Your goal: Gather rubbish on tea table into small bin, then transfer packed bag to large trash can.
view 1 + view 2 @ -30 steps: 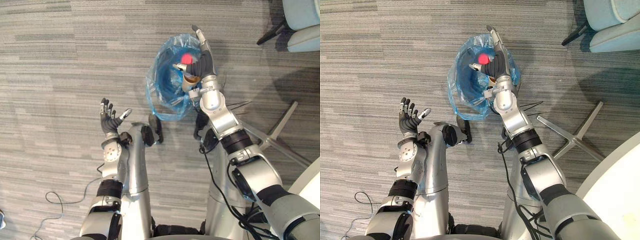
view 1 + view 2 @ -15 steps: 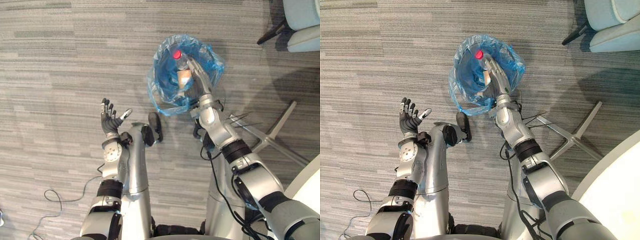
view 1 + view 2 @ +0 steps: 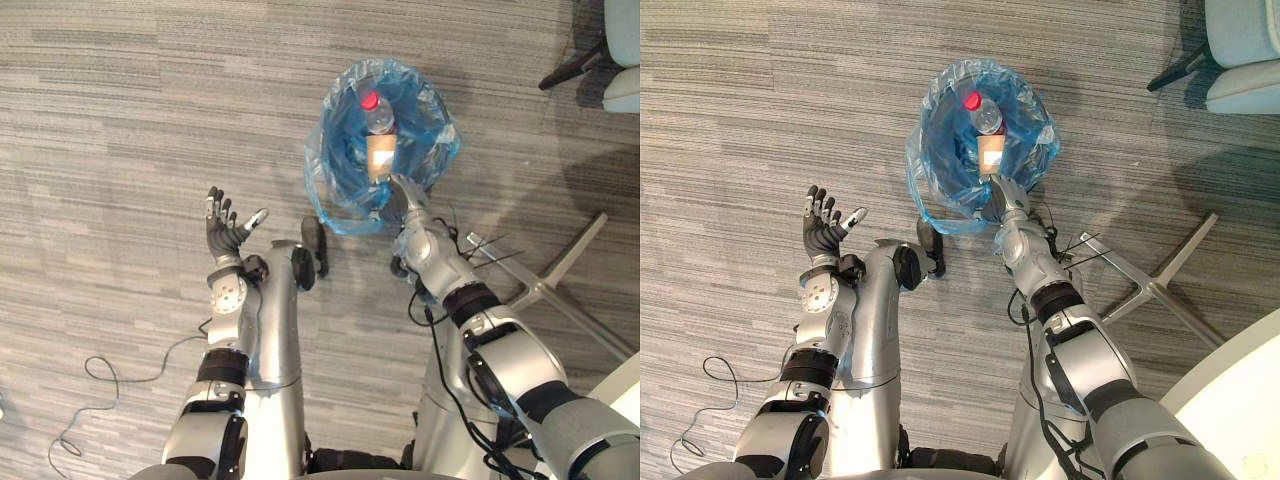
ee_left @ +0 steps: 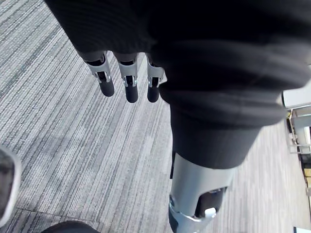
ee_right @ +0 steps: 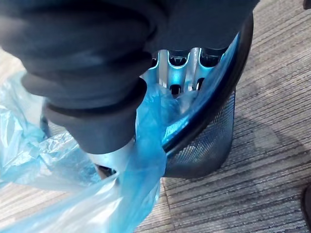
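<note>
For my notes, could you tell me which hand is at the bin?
The right hand, at the near rim of the blue-lined bin; the left hand hangs open over carpet, well away.

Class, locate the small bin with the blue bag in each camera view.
Left eye view: small bin upper right of centre, at the right hand.
Right eye view: upper centre.
Right wrist view: its mesh wall beyond the hand.
Left wrist view: carpet, left hand.
Shared landmark: blue bag.

Bright, even light — soft shadows on the carpet (image 3: pixel 120 120) toward the right.
</note>
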You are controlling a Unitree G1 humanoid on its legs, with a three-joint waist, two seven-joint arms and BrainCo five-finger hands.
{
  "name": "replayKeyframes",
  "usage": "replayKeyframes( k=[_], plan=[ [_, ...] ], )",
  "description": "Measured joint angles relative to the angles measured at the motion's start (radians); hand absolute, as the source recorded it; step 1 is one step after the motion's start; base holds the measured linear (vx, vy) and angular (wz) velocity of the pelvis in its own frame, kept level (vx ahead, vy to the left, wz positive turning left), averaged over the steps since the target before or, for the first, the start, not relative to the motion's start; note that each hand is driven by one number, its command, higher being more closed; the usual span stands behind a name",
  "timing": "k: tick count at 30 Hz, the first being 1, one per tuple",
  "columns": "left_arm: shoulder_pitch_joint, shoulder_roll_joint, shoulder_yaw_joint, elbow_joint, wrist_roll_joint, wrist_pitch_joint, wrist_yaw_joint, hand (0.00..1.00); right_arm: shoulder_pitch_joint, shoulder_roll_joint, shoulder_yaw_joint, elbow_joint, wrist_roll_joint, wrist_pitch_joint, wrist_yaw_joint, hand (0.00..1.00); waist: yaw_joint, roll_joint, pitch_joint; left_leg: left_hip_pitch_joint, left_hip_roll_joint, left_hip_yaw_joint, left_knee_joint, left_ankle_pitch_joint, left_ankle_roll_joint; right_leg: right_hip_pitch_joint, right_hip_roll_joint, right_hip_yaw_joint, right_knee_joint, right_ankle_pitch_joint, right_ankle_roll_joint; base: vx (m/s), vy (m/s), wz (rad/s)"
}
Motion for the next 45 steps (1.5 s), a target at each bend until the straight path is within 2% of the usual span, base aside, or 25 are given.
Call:
replayKeyframes(
  k=[4, 9, 14, 16, 20, 21, 23, 25, 28, 33, 34, 37, 39, 41, 43, 44, 45],
  plan=[
    [0.000, 0.000, 0.001, 0.011, 0.009, 0.000, 0.001, 0.00, 0.011, 0.001, -0.008, -0.023, 0.044, 0.002, -0.017, 1.00, -0.001, 0.000, 0.000, 0.015, 0.000, 0.000, 0.000, 0.000, 0.000, 0.015, 0.000, 0.000, -0.001, 0.000, 0.000, -0.04, 0.021, 0.00],
    [0.015, -0.004, -0.007, 0.020, 0.033, 0.021, 0.001, 0.00, 0.070, 0.004, -0.007, -0.205, 0.102, 0.000, -0.020, 1.00, -0.006, -0.001, -0.001, 0.074, 0.001, 0.000, -0.022, 0.003, 0.002, 0.078, 0.001, -0.006, -0.024, -0.003, 0.006, -0.04, 0.014, 0.01],
    [0.105, -0.016, -0.040, 0.017, 0.085, 0.048, 0.000, 0.00, 0.201, 0.049, -0.006, -0.375, 0.162, -0.002, -0.025, 1.00, -0.024, -0.020, -0.002, 0.232, 0.002, 0.006, -0.115, 0.024, 0.001, 0.240, 0.003, -0.027, -0.114, 0.004, -0.004, -0.04, -0.014, 0.05],
    [0.157, -0.014, -0.042, 0.016, 0.092, 0.057, -0.001, 0.00, 0.289, 0.090, -0.006, -0.455, 0.201, -0.019, -0.025, 1.00, -0.033, -0.036, -0.004, 0.349, 0.002, 0.011, -0.182, 0.035, -0.010, 0.356, 0.010, -0.036, -0.179, 0.015, -0.012, 0.01, -0.048, -0.01],
    [0.226, -0.007, -0.069, -0.007, 0.133, 0.067, -0.012, 0.00, 0.435, 0.127, 0.001, -0.551, 0.283, -0.041, -0.014, 1.00, -0.033, -0.046, -0.008, 0.536, 0.017, 0.016, -0.298, 0.045, -0.027, 0.555, 0.039, -0.056, -0.322, 0.047, -0.013, 0.04, -0.042, -0.10],
    [0.260, 0.003, -0.085, -0.016, 0.146, 0.067, -0.018, 0.00, 0.482, 0.151, 0.003, -0.558, 0.314, -0.057, -0.008, 1.00, -0.033, -0.064, -0.014, 0.611, 0.022, 0.030, -0.349, 0.052, -0.031, 0.628, 0.049, -0.055, -0.379, 0.061, -0.012, 0.12, -0.024, -0.17],
    [0.312, 0.012, -0.099, -0.023, 0.166, 0.068, -0.021, 0.00, 0.562, 0.180, 0.020, -0.592, 0.351, -0.061, 0.010, 1.00, -0.036, -0.101, -0.036, 0.719, 0.022, 0.046, -0.422, 0.070, -0.031, 0.729, 0.057, -0.056, -0.453, 0.075, -0.006, 0.13, -0.016, -0.11],
    [0.377, 0.039, -0.132, -0.023, 0.169, 0.068, -0.030, 0.00, 0.638, 0.201, 0.056, -0.625, 0.396, -0.093, 0.046, 1.00, -0.037, -0.150, -0.069, 0.847, 0.022, 0.054, -0.511, 0.089, -0.041, 0.860, 0.074, -0.059, -0.554, 0.097, -0.006, 0.13, 0.008, -0.04],
    [0.431, 0.069, -0.179, 0.006, 0.189, 0.071, -0.044, 0.00, 0.674, 0.200, 0.081, -0.625, 0.432, -0.117, 0.087, 1.00, -0.050, -0.174, -0.136, 0.949, 0.019, 0.058, -0.626, 0.114, -0.054, 0.984, 0.101, -0.062, -0.711, 0.150, 0.001, 0.14, 0.029, -0.03],
    [0.521, 0.079, -0.205, 0.023, 0.210, 0.072, -0.062, 0.00, 0.701, 0.196, 0.087, -0.620, 0.481, -0.121, 0.146, 1.00, -0.060, -0.166, -0.241, 1.096, 0.016, 0.115, -0.755, 0.143, -0.044, 1.142, 0.130, -0.022, -0.924, 0.237, 0.017, 0.14, 0.053, -0.26],
    [0.535, 0.081, -0.211, 0.020, 0.210, 0.072, -0.065, 0.00, 0.714, 0.194, 0.087, -0.620, 0.496, -0.136, 0.160, 1.00, -0.064, -0.159, -0.268, 1.121, 0.016, 0.118, -0.768, 0.143, -0.044, 1.177, 0.137, -0.014, -0.964, 0.255, 0.018, 0.14, 0.064, -0.24],
    [0.557, 0.098, -0.225, -0.016, 0.227, 0.071, -0.078, 0.00, 0.716, 0.181, 0.096, -0.627, 0.515, -0.147, 0.184, 1.00, -0.063, -0.155, -0.285, 1.179, 0.013, 0.134, -0.775, 0.143, -0.043, 1.239, 0.145, 0.021, -1.024, 0.288, 0.022, 0.07, 0.074, -0.36],
    [0.568, 0.099, -0.226, -0.052, 0.245, 0.071, -0.085, 0.00, 0.700, 0.176, 0.102, -0.629, 0.526, -0.154, 0.195, 1.00, -0.063, -0.152, -0.289, 1.213, 0.002, 0.149, -0.794, 0.140, -0.039, 1.259, 0.147, 0.077, -1.069, 0.333, 0.035, -0.03, 0.101, -0.63],
    [0.578, 0.098, -0.228, -0.084, 0.249, 0.070, -0.085, 0.00, 0.679, 0.176, 0.107, -0.629, 0.530, -0.154, 0.201, 1.00, -0.062, -0.150, -0.290, 1.220, 0.001, 0.180, -0.799, 0.132, -0.025, 1.257, 0.150, 0.117, -1.089, 0.360, 0.047, -0.10, 0.114, -0.61],
    [0.592, 0.099, -0.238, -0.158, 0.265, 0.071, -0.085, 0.00, 0.659, 0.176, 0.107, -0.631, 0.546, -0.154, 0.201, 1.00, -0.077, -0.147, -0.292, 1.221, 0.002, 0.218, -0.794, 0.120, 0.004, 1.249, 0.146, 0.138, -1.106, 0.403, 0.062, -0.19, 0.141, -0.46],
    [0.597, 0.095, -0.242, -0.179, 0.266, 0.071, -0.085, 0.00, 0.656, 0.175, 0.107, -0.634, 0.548, -0.154, 0.201, 1.00, -0.084, -0.145, -0.291, 1.225, 0.005, 0.232, -0.803, 0.127, 0.014, 1.246, 0.141, 0.129, -1.097, 0.394, 0.065, -0.16, 0.086, -0.21],
    [0.597, 0.095, -0.245, -0.220, 0.270, 0.070, -0.085, 0.00, 0.648, 0.156, 0.109, -0.654, 0.553, -0.154, 0.202, 1.00, -0.083, -0.128, -0.285, 1.235, 0.003, 0.243, -0.823, 0.137, 0.040, 1.229, 0.117, 0.064, -0.975, 0.314, 0.054, -0.12, 0.067, -0.11]
  ],
)
